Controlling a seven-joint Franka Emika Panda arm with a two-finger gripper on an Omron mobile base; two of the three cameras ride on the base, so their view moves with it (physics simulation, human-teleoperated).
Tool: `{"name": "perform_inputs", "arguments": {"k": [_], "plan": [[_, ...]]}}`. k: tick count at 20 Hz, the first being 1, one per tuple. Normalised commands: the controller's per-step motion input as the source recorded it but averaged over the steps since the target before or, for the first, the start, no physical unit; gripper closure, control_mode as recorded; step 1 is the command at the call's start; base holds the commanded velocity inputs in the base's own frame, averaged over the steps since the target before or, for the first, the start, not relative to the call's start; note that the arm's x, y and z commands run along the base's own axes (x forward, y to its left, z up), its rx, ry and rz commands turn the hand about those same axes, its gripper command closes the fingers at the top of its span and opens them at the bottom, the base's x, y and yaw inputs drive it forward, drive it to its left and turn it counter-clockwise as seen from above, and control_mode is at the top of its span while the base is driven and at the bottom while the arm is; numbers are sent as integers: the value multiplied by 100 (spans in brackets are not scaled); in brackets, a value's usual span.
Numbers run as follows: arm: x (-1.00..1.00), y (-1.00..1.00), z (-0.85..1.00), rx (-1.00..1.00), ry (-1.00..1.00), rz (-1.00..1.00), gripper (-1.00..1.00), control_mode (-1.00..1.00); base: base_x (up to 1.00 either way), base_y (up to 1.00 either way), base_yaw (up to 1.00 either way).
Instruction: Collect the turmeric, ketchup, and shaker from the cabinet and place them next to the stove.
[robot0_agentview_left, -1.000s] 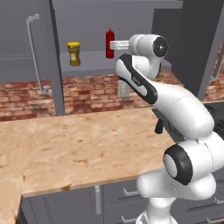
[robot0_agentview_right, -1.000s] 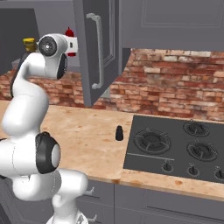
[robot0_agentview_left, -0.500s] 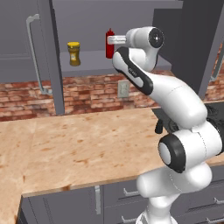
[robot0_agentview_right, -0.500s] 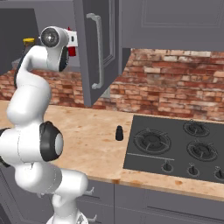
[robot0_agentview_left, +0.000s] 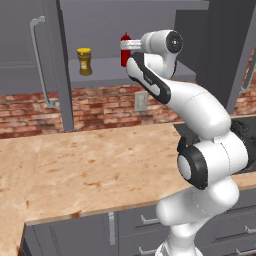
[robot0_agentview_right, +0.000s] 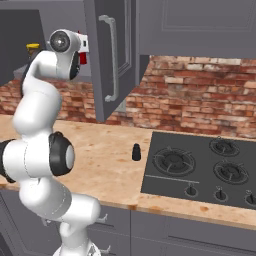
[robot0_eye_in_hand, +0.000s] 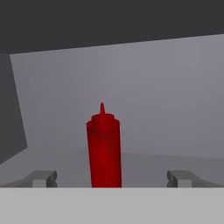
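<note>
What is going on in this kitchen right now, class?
The robot arm is reaching up into the open cabinet, with its open tool lined up on the ketchup, which stands upright on the shelf, not yet gripped. The turmeric sits further along the same shelf. The shaker is already down on the counter, beside the stove.

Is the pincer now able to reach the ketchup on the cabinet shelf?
Probably yes. The pincer is open and faces the upright ketchup, centred between its tips. Nothing stands between them on the cabinet shelf.
</note>
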Motion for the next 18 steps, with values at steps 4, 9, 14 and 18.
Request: {"name": "perform_inputs", "arguments": {"k": [4,9,14,18], "plan": [[21,11,-13,-2,1,0,-100,-100,0,0,0],[17,5,-5,-1,0,0,-100,-100,0,0,0],[21,9,-2,-1,0,0,-100,-100,0,0,0],[22,21,-3,-2,0,0,-100,-100,0,0,0]]}}
